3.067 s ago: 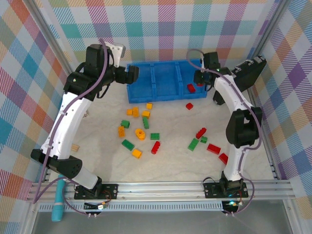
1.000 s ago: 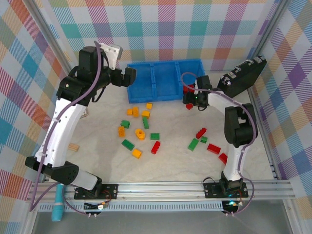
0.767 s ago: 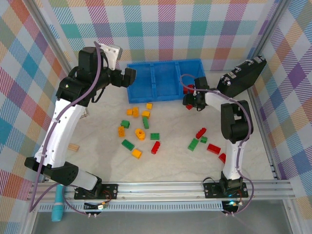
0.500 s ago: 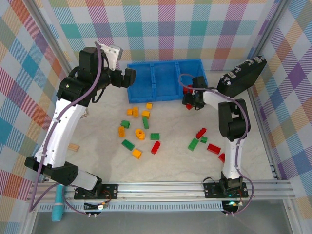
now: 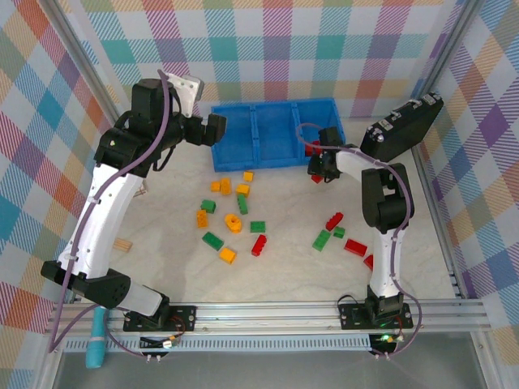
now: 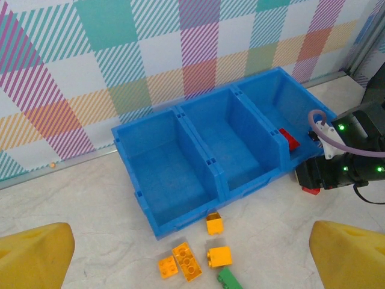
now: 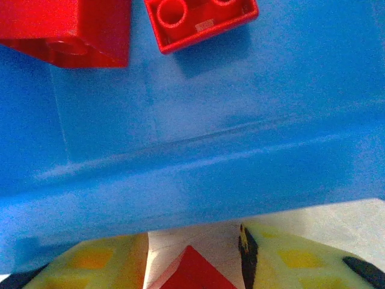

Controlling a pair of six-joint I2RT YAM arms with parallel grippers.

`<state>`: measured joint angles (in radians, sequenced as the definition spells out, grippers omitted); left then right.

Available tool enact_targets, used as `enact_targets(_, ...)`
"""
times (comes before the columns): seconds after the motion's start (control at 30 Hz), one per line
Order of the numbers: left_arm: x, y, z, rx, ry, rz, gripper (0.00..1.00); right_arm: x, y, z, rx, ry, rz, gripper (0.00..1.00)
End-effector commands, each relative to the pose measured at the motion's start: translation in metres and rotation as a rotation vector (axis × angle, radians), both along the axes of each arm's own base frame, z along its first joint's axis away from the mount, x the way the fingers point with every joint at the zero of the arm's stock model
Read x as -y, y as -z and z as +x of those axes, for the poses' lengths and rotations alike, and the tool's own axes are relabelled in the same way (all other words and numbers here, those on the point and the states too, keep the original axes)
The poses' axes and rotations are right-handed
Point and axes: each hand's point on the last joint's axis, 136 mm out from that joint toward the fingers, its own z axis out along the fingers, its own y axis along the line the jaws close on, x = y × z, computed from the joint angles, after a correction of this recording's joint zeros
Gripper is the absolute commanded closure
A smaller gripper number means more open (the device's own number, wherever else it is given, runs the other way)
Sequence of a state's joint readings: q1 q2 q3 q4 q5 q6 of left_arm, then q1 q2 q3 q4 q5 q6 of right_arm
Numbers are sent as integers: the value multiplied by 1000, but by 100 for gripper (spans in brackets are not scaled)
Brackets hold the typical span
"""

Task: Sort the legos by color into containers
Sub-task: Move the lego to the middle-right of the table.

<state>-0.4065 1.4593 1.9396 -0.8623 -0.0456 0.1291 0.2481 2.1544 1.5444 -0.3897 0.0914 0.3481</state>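
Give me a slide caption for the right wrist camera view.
Right claw straddles a red lego beside the blue tray; two red legos lie inside.

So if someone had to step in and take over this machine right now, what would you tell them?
Left gripper: open, empty, hovering by the blue tray's left end.
Right gripper: down at table level just in front of the tray, fingers either side of a red brick, not visibly clamped yet.
Done: two red bricks in the right compartment; the other two hold nothing.
Left: the rest lie loose on the table: yellow ones, green ones, more red. Yellow and green each need a compartment.
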Motion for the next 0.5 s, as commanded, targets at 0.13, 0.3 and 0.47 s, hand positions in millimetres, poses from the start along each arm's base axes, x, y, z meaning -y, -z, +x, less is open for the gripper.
enact_targets(0.13, -2, -11, -8, 47, 13, 7, 0, 4, 19, -44, -123, -28, -26, 61)
enact_targets(0.3, -2, -11, -10, 52, 17, 7, 0, 6, -12, -49, -77, -40, -24, 64)
enact_targets(0.47, -6, -10, -14, 61, 12, 15, 0, 7, -60, -42, 3, -61, -34, 65)
